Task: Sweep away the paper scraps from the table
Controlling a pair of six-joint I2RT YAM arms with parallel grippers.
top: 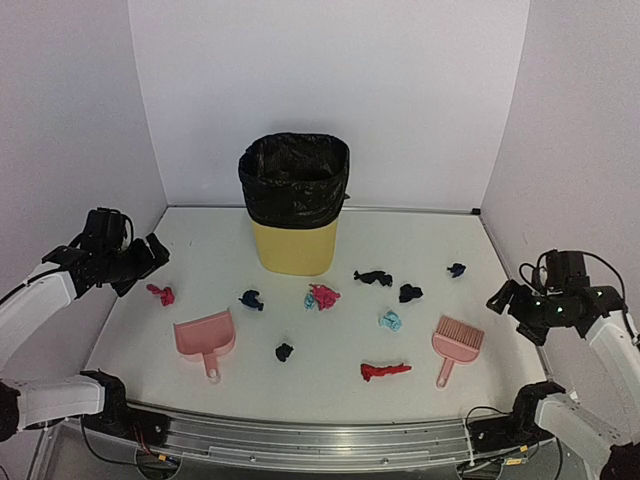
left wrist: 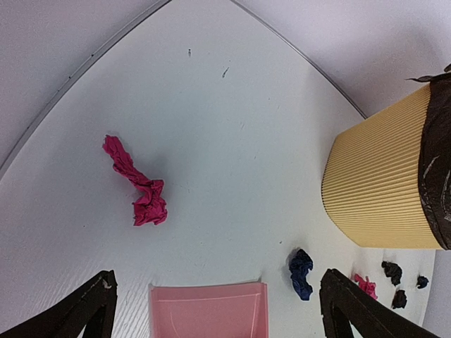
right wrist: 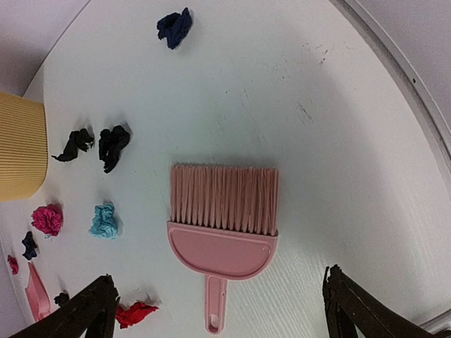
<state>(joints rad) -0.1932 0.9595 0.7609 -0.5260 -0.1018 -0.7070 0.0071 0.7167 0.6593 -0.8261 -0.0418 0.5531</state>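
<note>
Your left claw [top: 143,266] hangs at the left edge of the overhead view, jaws spread wide with nothing in them. Your right claw [top: 513,311] hangs at the right edge, also wide apart and empty.

The paper scraps [top: 323,296] lie scattered across the middle of the table [top: 330,345], lower in the frame than the yellow bin [top: 294,240].

Nearest your left claw is a magenta wad [top: 161,294], just to its lower right. In the left wrist view that wad sits left of centre, above the gap between the jaws. The pink dustpan [left wrist: 208,310] is at the bottom edge between them, and a navy wad [left wrist: 301,273] lies just to its right.

In the right wrist view the pink brush [right wrist: 224,225] lies mid-frame above the open jaws. Scraps run down the left side, among them a teal wad [right wrist: 104,220] and a red scrap [right wrist: 134,313] beside the left jaw.
</note>
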